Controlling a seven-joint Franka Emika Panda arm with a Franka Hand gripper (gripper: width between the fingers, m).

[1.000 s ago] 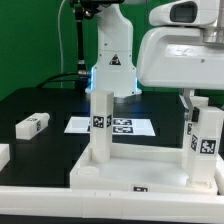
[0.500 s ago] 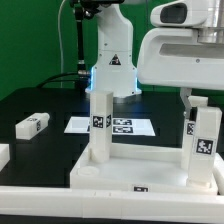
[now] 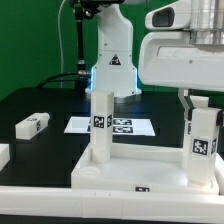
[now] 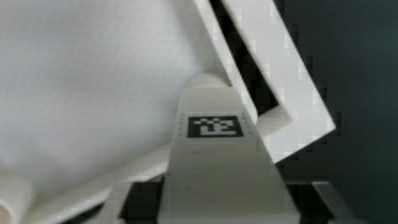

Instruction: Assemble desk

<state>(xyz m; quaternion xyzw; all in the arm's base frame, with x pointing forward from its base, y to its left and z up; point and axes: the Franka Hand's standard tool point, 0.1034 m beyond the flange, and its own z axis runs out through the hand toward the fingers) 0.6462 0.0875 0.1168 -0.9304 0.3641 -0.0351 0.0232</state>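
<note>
The white desk top (image 3: 130,172) lies on the table with its rim up. One leg (image 3: 100,125) stands upright in its far-left corner as the exterior view shows it. A second leg (image 3: 204,142) stands at the right corner, and my gripper (image 3: 200,106) is shut on its upper end. In the wrist view this tagged leg (image 4: 217,140) runs down from between my dark fingers (image 4: 146,200) to the desk top (image 4: 89,100). My gripper (image 4: 222,206) clamps it from both sides.
A loose leg (image 3: 32,125) lies on the black table at the exterior view's left, and another white part (image 3: 3,155) shows at the left edge. The marker board (image 3: 125,127) lies behind the desk top, in front of the arm's base (image 3: 112,70).
My gripper has turned slightly with the right leg in it; the leg's tag has shifted a little left. The rest has stayed put.
</note>
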